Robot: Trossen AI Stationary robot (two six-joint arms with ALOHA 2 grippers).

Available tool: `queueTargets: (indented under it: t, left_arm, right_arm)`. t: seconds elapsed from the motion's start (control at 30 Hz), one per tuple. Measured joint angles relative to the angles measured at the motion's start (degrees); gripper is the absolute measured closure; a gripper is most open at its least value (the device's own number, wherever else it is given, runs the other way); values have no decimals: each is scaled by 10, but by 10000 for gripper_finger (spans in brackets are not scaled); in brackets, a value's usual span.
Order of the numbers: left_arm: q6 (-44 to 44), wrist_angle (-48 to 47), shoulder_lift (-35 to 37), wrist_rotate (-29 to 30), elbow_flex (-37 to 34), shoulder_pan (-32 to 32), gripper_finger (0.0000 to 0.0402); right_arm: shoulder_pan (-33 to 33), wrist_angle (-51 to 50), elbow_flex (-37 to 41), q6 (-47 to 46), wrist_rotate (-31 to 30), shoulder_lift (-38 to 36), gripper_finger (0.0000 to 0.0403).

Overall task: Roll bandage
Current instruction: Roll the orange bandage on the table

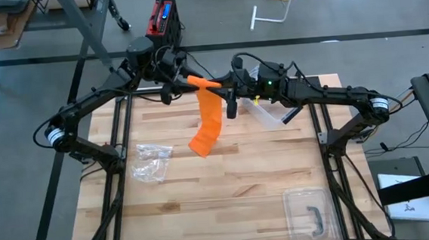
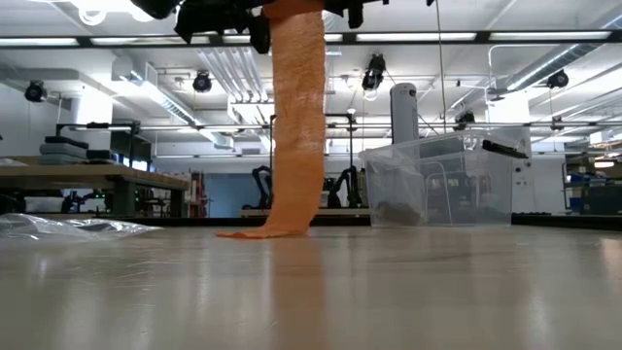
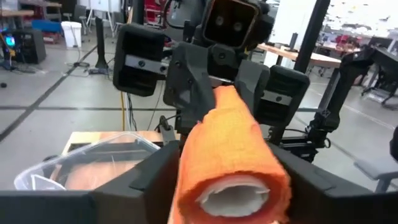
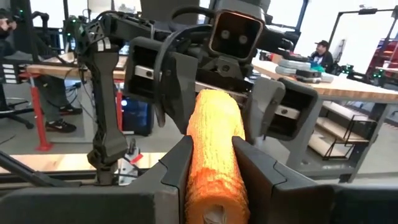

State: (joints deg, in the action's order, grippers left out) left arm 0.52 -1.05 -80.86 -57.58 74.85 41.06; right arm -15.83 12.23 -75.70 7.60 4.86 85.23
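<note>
An orange bandage is partly wound into a roll, held level high above the table's far middle between my two grippers, which face each other. My left gripper comes from the left and my right gripper from the right; each is shut on one end of the roll. The unwound tail hangs straight down from the roll. Its lower end lies crumpled on the wooden table. My left gripper pinches the roll's left end between its two fingers, one on each side. The fingers come level from the table's left and lie along the roll. The roll's end face with its white core points back between them. My right gripper pinches the roll's right end between its two fingers, level from the table's right and along the roll. The roll is lifted clear and lies level between the grippers, with its tail hanging slack to the table.
A crumpled clear plastic bag lies on the table's left part. A clear plastic container stands at the far right, below my right arm. A clear lid with a dark handle lies at the near right.
</note>
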Motion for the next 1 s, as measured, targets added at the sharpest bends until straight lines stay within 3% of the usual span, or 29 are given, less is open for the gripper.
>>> queueTargets:
  t: [0.2, 0.37, 0.6, 0.77, 1.0]
  left_arm:
    - [-15, 1, 0, -2, 0, 0, 301]
    - [-48, 0, 0, -2, 0, 0, 366]
    - [-132, 9, 0, 1, 0, -1, 341]
    - [-140, 27, 0, 6, 0, -2, 333]
    - [-132, 29, 3, 0, 0, -2, 353]
  right_arm:
    - [2, 0, 0, -12, -3, 0, 313]
    - [-1, 1, 0, -129, -1, 0, 288]
    - [-1, 10, 0, -362, -6, -6, 202]
    - [-1, 13, 0, -392, -14, -3, 157]
    - [-4, 9, 1, -337, -29, -2, 145]
